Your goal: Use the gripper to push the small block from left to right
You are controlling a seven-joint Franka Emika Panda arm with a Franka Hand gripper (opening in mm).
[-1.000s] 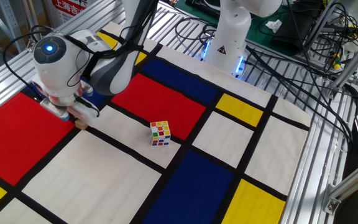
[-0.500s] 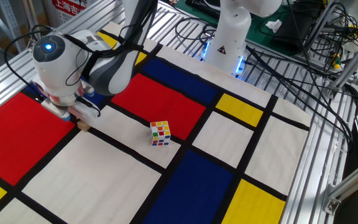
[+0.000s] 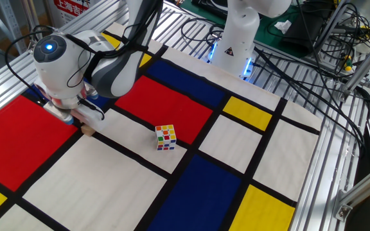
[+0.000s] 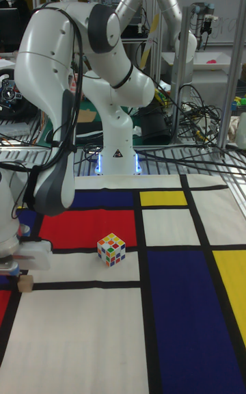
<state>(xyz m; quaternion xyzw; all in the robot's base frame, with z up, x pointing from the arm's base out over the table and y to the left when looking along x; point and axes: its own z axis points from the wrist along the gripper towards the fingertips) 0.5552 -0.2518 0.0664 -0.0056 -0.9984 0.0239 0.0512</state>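
The small block [image 3: 87, 130] is a tiny tan wooden cube lying on the black line between the red and white panels at the left of the mat. In the tall fixed view the small block [image 4: 26, 283] sits at the left edge. My gripper [image 3: 77, 120] is low over the mat, right against the block's left side, under the white wrist module [image 3: 69, 110]. In the tall view only a pale, blue-accented bit of the gripper [image 4: 11, 269] shows beside the block. The wrist module hides the fingers, so their spacing is unclear.
A multicoloured puzzle cube [image 3: 166, 136] stands on the mat to the right of the block, also seen as the puzzle cube [image 4: 111, 249]. The arm's white base [image 3: 236, 38] and cables [image 3: 300, 70] are at the back. Aluminium rails [image 3: 326, 167] border the mat.
The gripper and the small block have crept slightly to the right along the black line. The puzzle cube has not moved.
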